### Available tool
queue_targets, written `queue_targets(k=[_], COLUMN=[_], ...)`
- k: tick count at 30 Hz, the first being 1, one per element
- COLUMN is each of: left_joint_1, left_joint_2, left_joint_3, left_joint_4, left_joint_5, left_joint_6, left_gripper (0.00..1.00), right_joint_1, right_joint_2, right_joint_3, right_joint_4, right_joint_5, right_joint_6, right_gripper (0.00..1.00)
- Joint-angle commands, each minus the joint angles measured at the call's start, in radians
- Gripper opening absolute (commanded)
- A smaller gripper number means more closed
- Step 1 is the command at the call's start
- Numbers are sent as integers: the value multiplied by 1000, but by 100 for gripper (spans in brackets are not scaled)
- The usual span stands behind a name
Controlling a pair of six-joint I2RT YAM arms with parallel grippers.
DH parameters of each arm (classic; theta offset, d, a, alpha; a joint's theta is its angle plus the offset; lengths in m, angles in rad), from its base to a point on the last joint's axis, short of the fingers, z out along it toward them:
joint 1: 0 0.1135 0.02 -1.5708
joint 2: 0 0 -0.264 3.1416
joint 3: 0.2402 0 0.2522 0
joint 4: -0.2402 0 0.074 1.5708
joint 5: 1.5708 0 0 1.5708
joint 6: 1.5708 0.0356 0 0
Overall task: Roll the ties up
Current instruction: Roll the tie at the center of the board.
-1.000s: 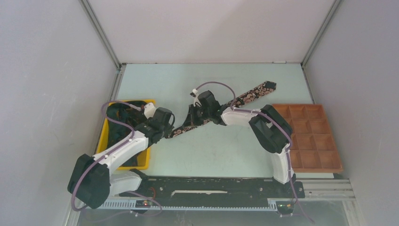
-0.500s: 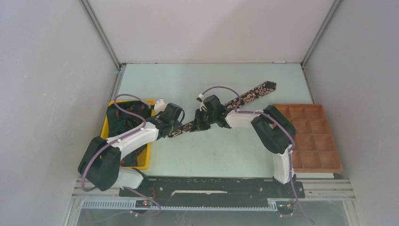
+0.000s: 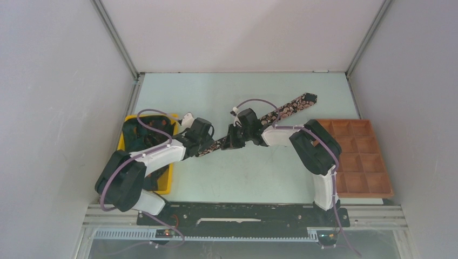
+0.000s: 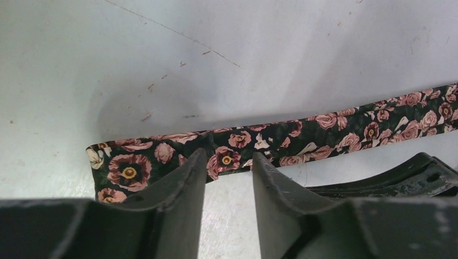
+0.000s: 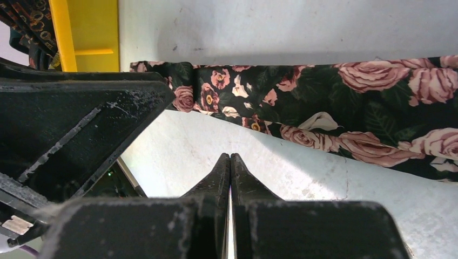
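Your left gripper half-open at necktie's narrow end | right gripper closed, empty | necktie angles toward worktop's far-right corner

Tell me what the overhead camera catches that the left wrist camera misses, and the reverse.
Only overhead: the yellow bin, the brown compartment tray, and the wide end of the floral tie. Only left wrist: the tie's rose print up close, and the left tool standing open. Both: that tie lying flat on the table.

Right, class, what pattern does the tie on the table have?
Tie: pink roses on black, clearest in right wrist view.
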Motion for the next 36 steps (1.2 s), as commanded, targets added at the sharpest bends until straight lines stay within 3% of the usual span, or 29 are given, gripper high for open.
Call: queue_targets(k=[1, 8, 14, 17, 21, 30, 36], left_joint_1=[-6, 14, 76, 108, 116, 128, 137], left_joint_2=[-80, -246, -374, -414, -445, -462, -467], left_joint_3=[-27, -62, -109, -152, -206, -279, -290], left_joint_4=[49, -51, -151, -150, -106, -42, -38], left_joint_5=[-1, -56, -77, -54, -12, 13, 19], left_joint_6=[17, 86, 143, 164, 201, 206, 219], left_gripper=[46, 53, 48, 45, 50, 51, 50], right_joint_1=[3, 24, 51, 65, 86, 127, 125], right_joint_2=[-62, -87, -64, -38, -1, 127, 184], right_joint_3=[-1, -1, 56, 104, 177, 355, 391], right_joint_4=[70, 116, 98, 76, 35, -74, -91], right_joint_5=[-17, -28, -41, -48, -55, -72, -68], right_joint_6=[-13, 5, 11, 13, 6, -14, -16], right_gripper=[0, 4, 6, 6, 7, 6, 5])
